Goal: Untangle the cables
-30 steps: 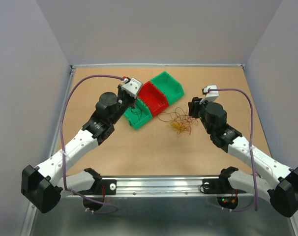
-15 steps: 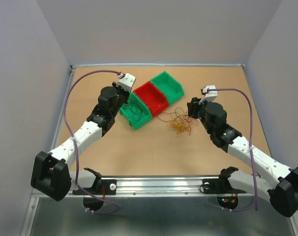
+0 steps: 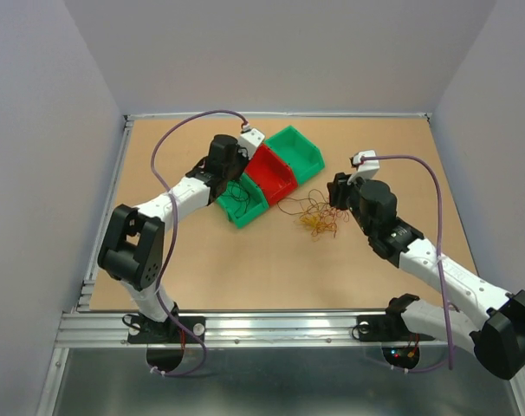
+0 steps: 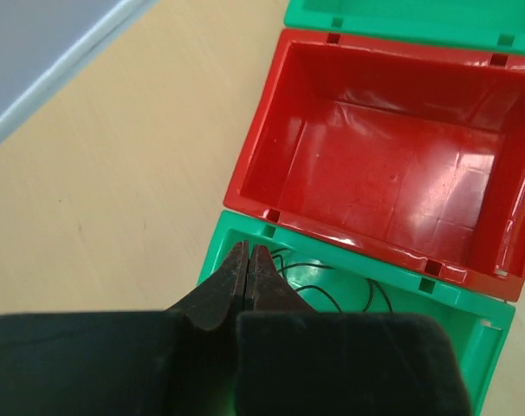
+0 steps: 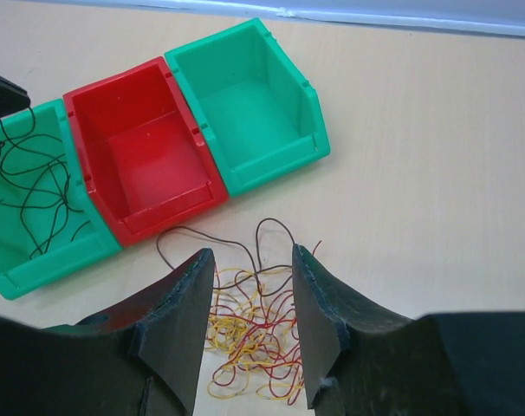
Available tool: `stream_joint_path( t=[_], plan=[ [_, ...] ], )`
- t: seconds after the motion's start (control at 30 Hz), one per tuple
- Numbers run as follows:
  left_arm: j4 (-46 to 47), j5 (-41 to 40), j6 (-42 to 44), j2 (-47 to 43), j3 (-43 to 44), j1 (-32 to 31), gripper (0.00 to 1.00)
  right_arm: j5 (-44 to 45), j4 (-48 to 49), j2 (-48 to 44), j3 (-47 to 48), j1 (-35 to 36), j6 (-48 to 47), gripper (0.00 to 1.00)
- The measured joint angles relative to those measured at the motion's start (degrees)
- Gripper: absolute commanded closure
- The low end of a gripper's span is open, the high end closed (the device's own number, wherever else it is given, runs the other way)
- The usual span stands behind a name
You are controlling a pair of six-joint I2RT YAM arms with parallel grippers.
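Note:
The cables [image 3: 315,218] are a loose tangle of red, yellow and dark wires on the table, right of the bins. In the right wrist view the tangle [image 5: 254,334] lies below and between my open right gripper [image 5: 252,258], with a dark loop reaching past the fingertips. In the top view my right gripper [image 3: 333,198] hovers just right of the tangle. Several thin black wires [image 5: 33,182] lie in the near green bin [image 5: 4,260]. My left gripper [image 4: 248,253] is shut with a thin black wire hanging from the jaws. It is over that bin's [image 4: 470,325] left corner, as the top view [image 3: 231,179] also shows.
An empty red bin [image 3: 275,178] sits between the near green bin [image 3: 256,212] and an empty far green bin [image 3: 304,160], in a diagonal row. The red bin [image 4: 271,130] lies straight ahead of my left fingers. Walls enclose the table on three sides.
My left arm has swung round and stretched out, and its gripper has moved down, toward the near green bin. The right arm and the tangle have barely moved.

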Motion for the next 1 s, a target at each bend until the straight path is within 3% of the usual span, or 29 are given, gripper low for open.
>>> stream_joint_path(
  t=[0.13, 0.33, 0.43, 0.47, 0.57, 0.73, 0.83, 1.0],
  plan=[
    [-4.1, -1.3, 1.6, 2.6, 1.4, -1.2, 1.00, -0.2, 0.0, 0.2, 0.0, 0.0, -0.3, 0.53],
    [-8.7, -2.3, 2.8, 2.9, 1.4, -3.1, 0.88, -0.5, 0.0, 0.3, 0.0, 0.0, -0.4, 0.50],
    [-10.3, -3.4, 3.1, 3.4, 1.6, -3.5, 0.76, -1.0, 0.1, 0.7, 0.0, 0.0, -0.3, 0.45],
    [-10.6, -3.9, 3.1, 3.8, 1.7, -3.7, 0.64, -1.6, 0.0, 1.2, 0.1, 0.0, -0.4, 0.45],
    [-11.5, -4.7, 3.4, 4.2, 1.7, -3.7, 0.49, -3.3, -0.6, 4.6, 0.7, 0.0, -0.3, 0.44],
    [-11.5, -4.4, 3.5, 2.0, 0.7, -3.7, 0.42, -7.1, -3.7, 10.4, 2.1, 0.0, -0.4, 0.36],
    [-11.3, -3.8, 3.5, -0.9, -0.2, -3.7, 0.36, -10.1, -6.3, 12.6, 3.8, 0.0, -0.8, 0.35],
    [-7.8, -3.6, 3.5, -6.4, -2.8, -3.7, 0.35, -10.4, -10.7, 20.2, 9.6, 0.1, -0.9, 0.35]
  ],
)
